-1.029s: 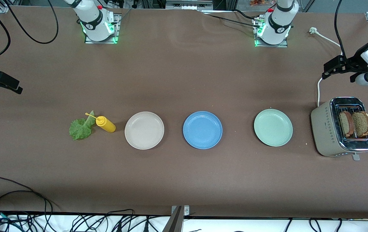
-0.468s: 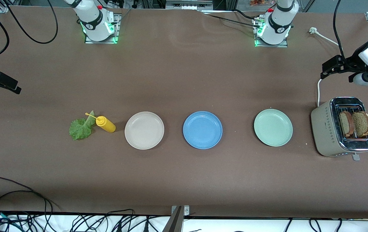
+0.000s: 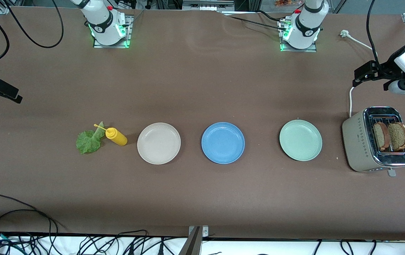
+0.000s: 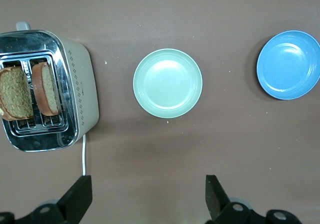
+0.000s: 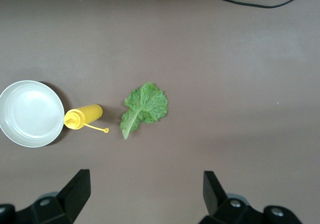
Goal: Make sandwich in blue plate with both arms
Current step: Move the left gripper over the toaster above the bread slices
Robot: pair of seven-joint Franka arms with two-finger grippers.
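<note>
Nothing assembled yet. Blue plate (image 3: 223, 142) sits mid-surface w/ nothing on it, between the beige plate (image 3: 158, 143) and green plate (image 3: 300, 140), so either arm can likely reach it. Two bread slices (image 3: 390, 136) stand in the toaster (image 3: 360, 145) at the left arm's end; lettuce leaf (image 3: 89, 141) lies touching the mustard bottle (image 3: 116, 136) at the right arm's end. Left gripper (image 4: 147, 196) is up over bare surface nr the toaster, released, holding nothing. Right gripper (image 5: 145, 193) is released too, up at its end, looking down on the lettuce. Probably bread = left arm, lettuce = right.

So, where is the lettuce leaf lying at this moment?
The lettuce leaf lies flat on the table toward the right arm's end, touching the yellow squeeze bottle, which lies between it and the beige-white plate.
</note>
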